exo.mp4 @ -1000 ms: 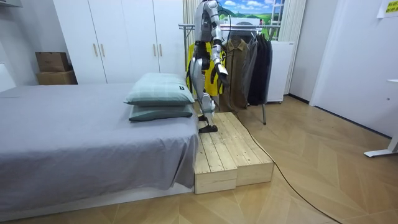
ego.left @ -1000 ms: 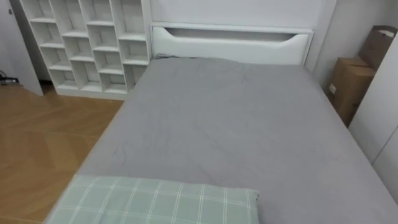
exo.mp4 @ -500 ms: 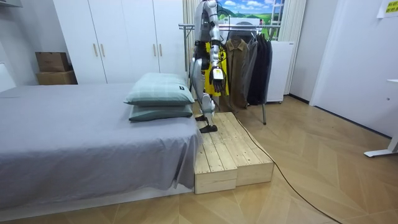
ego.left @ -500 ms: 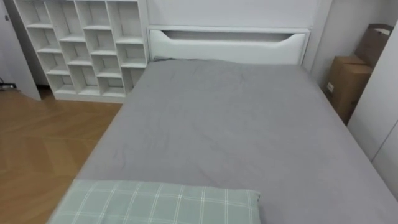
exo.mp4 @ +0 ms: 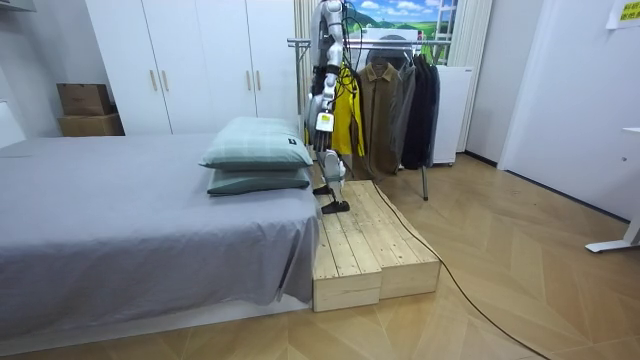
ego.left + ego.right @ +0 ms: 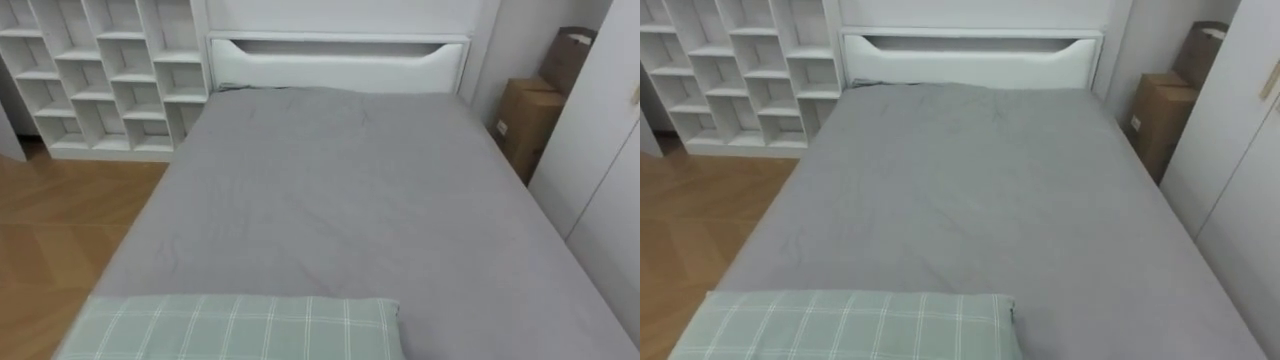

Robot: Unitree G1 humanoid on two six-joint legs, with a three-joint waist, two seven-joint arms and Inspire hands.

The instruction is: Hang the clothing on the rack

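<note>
Robot hand (image 5: pixel 324 122), my left, has dropped to my hip, clear of the yellow garment (image 5: pixel 347 118); open or closed, I cannot tell. That garment hangs among the coats (image 5: pixel 400 110) behind me, so it looks hung, and I have turned toward the bed (image 6: pixel 340 200).

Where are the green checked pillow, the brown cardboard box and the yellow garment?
Green checked pillow (image 6: pixel 230 327), left eye view, its top face.
Brown cardboard box (image 6: pixel 520 126), left eye view, its front side.
Yellow garment (image 5: pixel 348 125), room view, its hanging cloth.

Grey bed (image 6: pixel 340 200), green-checked pillow (image 6: pixel 235 328)
</note>
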